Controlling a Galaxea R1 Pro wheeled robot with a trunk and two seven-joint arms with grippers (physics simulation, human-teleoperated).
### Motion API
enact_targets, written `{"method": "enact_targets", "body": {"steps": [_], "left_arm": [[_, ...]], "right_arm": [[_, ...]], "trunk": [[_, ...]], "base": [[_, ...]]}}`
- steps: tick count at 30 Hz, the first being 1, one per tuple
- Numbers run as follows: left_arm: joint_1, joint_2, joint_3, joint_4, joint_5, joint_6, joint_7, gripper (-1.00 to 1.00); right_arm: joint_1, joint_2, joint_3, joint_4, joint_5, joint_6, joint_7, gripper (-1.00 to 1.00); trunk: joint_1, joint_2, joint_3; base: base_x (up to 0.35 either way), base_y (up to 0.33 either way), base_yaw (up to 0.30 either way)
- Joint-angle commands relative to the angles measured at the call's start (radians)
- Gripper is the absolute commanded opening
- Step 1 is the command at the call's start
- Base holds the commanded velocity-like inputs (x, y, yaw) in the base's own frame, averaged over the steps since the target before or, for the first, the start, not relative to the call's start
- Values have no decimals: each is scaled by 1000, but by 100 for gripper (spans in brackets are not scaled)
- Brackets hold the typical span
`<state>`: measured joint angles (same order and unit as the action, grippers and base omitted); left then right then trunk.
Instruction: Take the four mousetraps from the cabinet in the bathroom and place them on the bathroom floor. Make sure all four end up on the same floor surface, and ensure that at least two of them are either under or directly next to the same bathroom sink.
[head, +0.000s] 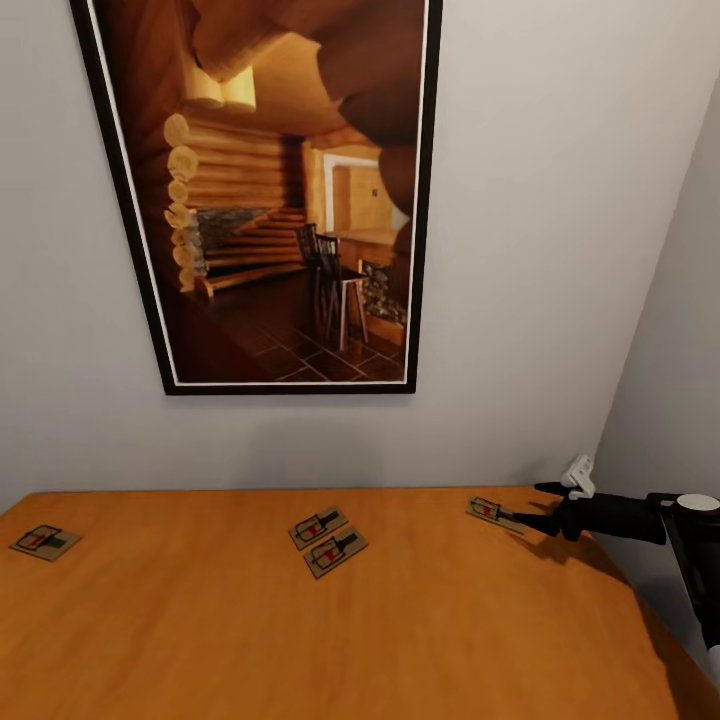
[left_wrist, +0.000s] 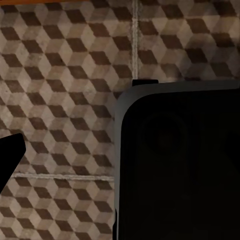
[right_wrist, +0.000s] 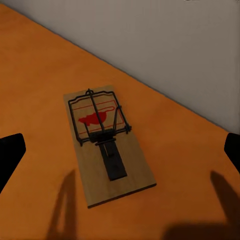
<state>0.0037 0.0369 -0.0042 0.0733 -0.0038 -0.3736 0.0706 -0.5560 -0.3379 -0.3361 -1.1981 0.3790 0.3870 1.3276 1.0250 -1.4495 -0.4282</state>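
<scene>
Four mousetraps lie on the orange-brown cabinet top (head: 300, 630): one at the far left (head: 45, 541), two touching in the middle (head: 318, 526) (head: 335, 552), and one at the right (head: 492, 512). My right gripper (head: 535, 505) hovers open just right of that last trap, fingers pointing at it. In the right wrist view the trap (right_wrist: 107, 145) lies flat between the spread fingertips (right_wrist: 10, 155), untouched, red mark and dark spring bar up. My left gripper (left_wrist: 120, 155) hangs over the cube-patterned floor (left_wrist: 65, 75); one finger (left_wrist: 9, 157) shows far out at the side, holding nothing.
A large framed picture (head: 270, 190) of a log-cabin room hangs on the grey wall behind the cabinet. A side wall (head: 670, 380) closes in at the right, near my right arm. In the left wrist view a dark part of my own body (left_wrist: 180, 165) covers much of the floor.
</scene>
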Motion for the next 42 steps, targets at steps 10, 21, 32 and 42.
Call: {"method": "enact_targets", "body": {"steps": [10,21,32,42], "left_arm": [[-1,0,-1,2,-1,-5,3,100],[-1,-1,-1,2,-1,-5,3,100],[-1,-1,-1,2,-1,-5,3,100],[-1,0,-1,2,-1,-5,3,100]], "right_arm": [[-1,1,-1,-1,3,10,6,100],[-1,2,-1,-1,3,10,5,100],[-1,2,-1,0,2,10,7,100],[-1,2,-1,-1,1,10,7,100]], "trunk": [[0,-1,-1],[0,-1,-1],[0,-1,-6],[0,-1,-20]], "base": [[0,0,0],[0,0,0],[0,0,0],[0,0,0]]}}
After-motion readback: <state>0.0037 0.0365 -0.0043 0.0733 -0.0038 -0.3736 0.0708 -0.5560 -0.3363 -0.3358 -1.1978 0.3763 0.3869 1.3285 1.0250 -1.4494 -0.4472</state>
